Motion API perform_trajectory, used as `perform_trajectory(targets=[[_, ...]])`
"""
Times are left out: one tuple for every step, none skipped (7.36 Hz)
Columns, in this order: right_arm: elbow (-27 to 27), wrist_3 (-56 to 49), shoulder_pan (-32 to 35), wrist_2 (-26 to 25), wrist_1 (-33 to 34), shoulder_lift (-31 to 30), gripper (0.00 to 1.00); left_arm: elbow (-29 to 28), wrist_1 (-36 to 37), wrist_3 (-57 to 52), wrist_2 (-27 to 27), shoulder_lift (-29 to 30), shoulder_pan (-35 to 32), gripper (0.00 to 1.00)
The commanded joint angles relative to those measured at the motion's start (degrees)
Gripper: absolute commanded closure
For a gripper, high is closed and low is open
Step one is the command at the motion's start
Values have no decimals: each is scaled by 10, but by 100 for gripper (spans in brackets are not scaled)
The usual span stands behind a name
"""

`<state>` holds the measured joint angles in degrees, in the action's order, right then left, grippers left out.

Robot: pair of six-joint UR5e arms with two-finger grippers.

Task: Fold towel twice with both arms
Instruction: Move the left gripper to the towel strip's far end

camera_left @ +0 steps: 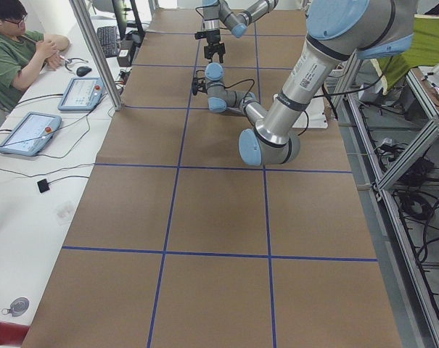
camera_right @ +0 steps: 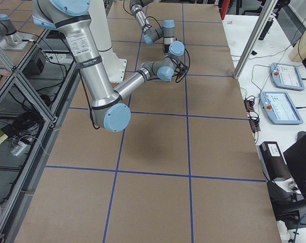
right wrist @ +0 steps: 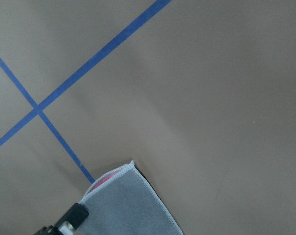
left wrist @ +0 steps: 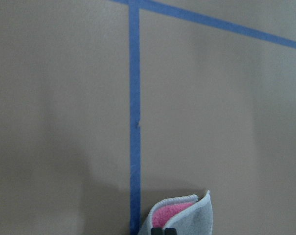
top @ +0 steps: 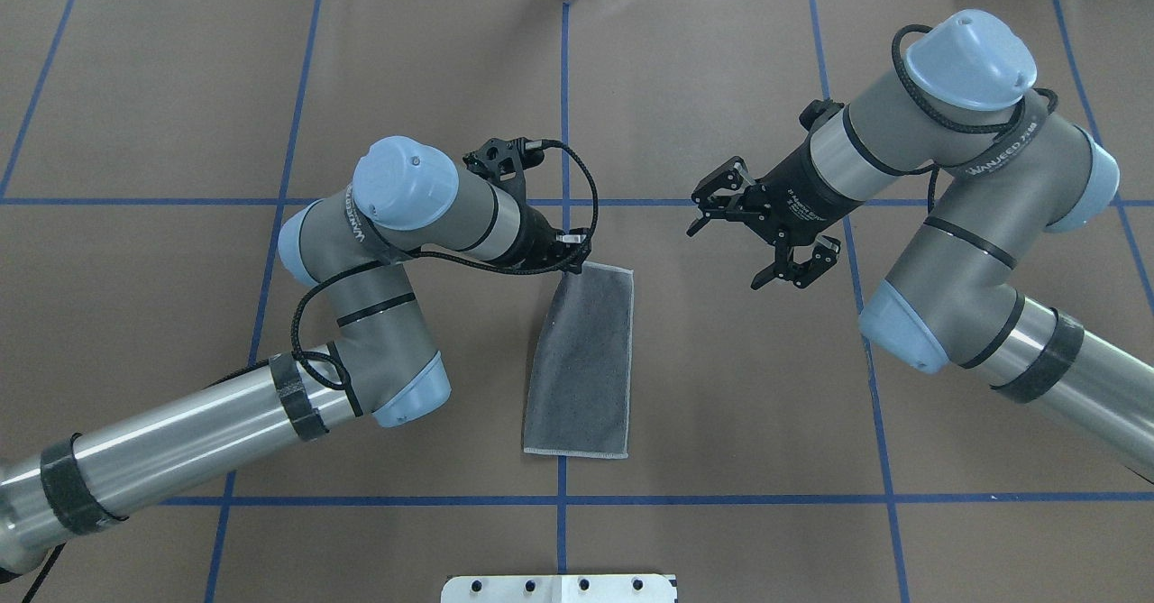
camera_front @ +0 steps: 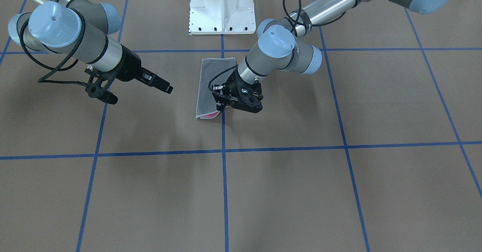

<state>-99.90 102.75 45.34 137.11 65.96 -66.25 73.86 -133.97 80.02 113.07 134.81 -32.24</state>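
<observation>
The towel [top: 581, 364] lies folded into a long strip with its dark grey face up, near the middle tape line. My left gripper [top: 575, 267] is shut on its far corner and holds that corner a little off the table, so the pink inner face [camera_front: 211, 114] shows. In the left wrist view the pinched corner [left wrist: 182, 215] sits at the bottom edge. My right gripper [top: 766, 235] hangs open above the table, well to the right of the towel and touching nothing. The right wrist view shows the towel's far end [right wrist: 133, 205].
The white pedestal base [camera_front: 221, 9] stands at the robot's edge of the table. Blue tape lines [top: 564, 116] cross the brown table cover. In the exterior left view a person [camera_left: 16, 51] sits at a side table with tablets [camera_left: 81, 93].
</observation>
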Motion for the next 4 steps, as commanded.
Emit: perform_trajectory(targets=[[0,0,2,0,0,0,0,-60,-3,0,0,40,-31,100],[0,0,3,0,0,0,0,-84,-4,-2,0,58,-42,100],[1,-1,4,0,0,0,0,-100,-4,-15,0,66,-49,100],[1,-2,5,0,0,0,0,-112,-4,-30,0,70,-57,100]])
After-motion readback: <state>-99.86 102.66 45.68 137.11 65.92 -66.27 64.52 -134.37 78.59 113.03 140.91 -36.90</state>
